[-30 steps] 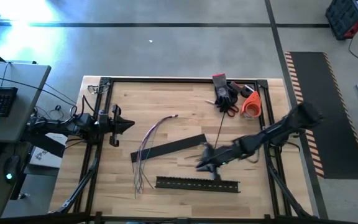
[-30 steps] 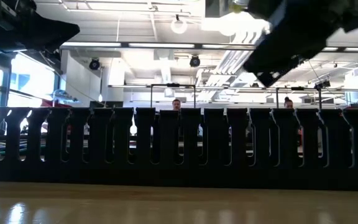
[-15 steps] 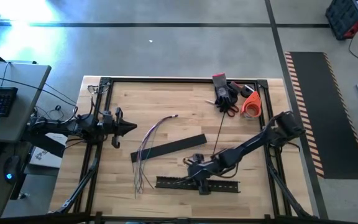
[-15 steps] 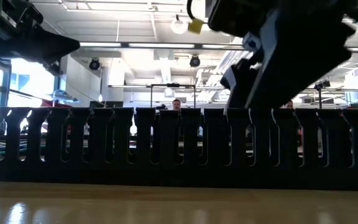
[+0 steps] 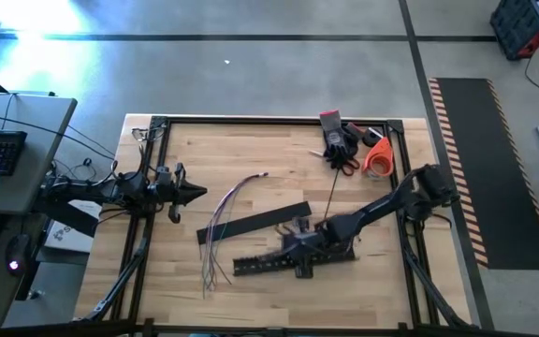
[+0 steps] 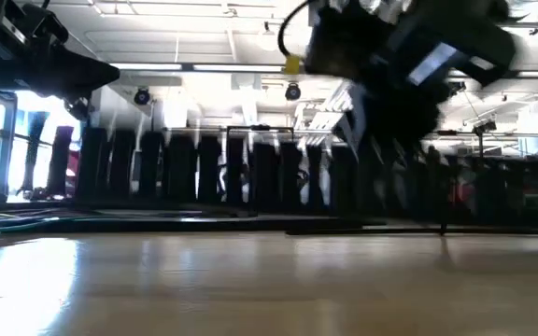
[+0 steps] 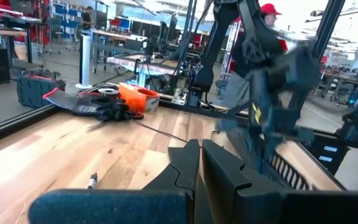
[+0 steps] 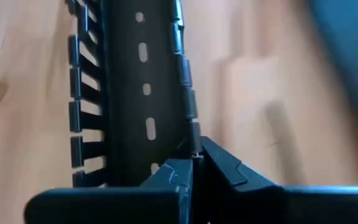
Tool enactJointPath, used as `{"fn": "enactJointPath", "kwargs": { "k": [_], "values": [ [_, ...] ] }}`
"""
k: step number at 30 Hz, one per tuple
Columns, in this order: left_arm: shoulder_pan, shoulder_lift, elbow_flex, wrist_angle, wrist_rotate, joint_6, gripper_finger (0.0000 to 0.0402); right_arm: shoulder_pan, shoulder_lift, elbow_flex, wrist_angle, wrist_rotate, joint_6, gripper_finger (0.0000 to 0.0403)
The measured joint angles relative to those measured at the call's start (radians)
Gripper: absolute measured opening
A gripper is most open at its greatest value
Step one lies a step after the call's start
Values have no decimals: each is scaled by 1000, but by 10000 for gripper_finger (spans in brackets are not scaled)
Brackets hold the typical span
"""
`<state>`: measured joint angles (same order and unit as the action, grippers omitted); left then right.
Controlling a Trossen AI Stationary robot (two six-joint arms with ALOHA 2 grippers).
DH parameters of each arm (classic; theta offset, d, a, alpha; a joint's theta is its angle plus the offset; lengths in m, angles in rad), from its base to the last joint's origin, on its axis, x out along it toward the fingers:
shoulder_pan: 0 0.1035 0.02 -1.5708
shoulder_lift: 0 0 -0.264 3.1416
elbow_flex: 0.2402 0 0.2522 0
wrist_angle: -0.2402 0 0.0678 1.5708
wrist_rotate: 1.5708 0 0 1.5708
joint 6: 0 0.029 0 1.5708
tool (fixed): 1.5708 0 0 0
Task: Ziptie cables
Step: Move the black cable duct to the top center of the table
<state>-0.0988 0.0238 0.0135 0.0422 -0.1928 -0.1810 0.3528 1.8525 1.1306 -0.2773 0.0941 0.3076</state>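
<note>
The left gripper (image 5: 195, 191) waits at the table's (image 5: 251, 140) left edge, fingers closed on nothing. One loose bundle of cables (image 5: 218, 225) lies left of centre, untouched. One flat black strip (image 5: 255, 222) and one slotted duct (image 5: 288, 263) follow — the right gripper (image 5: 299, 257), near the front edge, has its fingers pinched on the duct's wall. Judged: still positioning the duct; next comes gathering the cables.

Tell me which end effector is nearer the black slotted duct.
Right. The right end effector is shut on a side wall of the black slotted duct; the left end effector is shut, hanging far back near the table's left edge.
</note>
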Motion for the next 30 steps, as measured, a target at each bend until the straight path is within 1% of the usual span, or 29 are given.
{"fn": "enactJointPath", "kwargs": {
  "k": [4,7,9,10,13,15,17,19,21,23,28,30],
  "values": [
    [0,0,0,-1,-1,6,5,-89,-64,79,-63,29,-112,1],
    [0,0,0,-3,-1,25,5,-189,-90,170,-98,50,-248,0],
    [0,0,0,-7,-1,28,5,-274,-86,227,-127,61,-352,0],
    [0,0,0,-7,-2,36,5,-319,-78,251,-133,58,-404,0],
    [0,-1,0,-10,3,64,5,-466,-27,319,-133,8,-554,0],
    [0,-1,0,-10,17,78,5,-560,17,354,-126,-3,-605,0],
    [0,-1,0,-11,28,90,5,-646,65,374,-120,-35,-644,0],
    [0,-1,0,-14,34,97,5,-711,122,402,-84,-103,-676,0],
    [0,-1,0,-14,34,99,5,-751,181,445,-77,-168,-699,0],
    [0,-1,0,-14,29,114,5,-775,245,496,-81,-203,-734,0],
    [0,-1,0,-12,26,127,5,-794,403,636,-120,-211,-806,0],
    [0,-1,0,-12,25,132,5,-792,445,697,-150,-167,-846,0]
  ]
}}
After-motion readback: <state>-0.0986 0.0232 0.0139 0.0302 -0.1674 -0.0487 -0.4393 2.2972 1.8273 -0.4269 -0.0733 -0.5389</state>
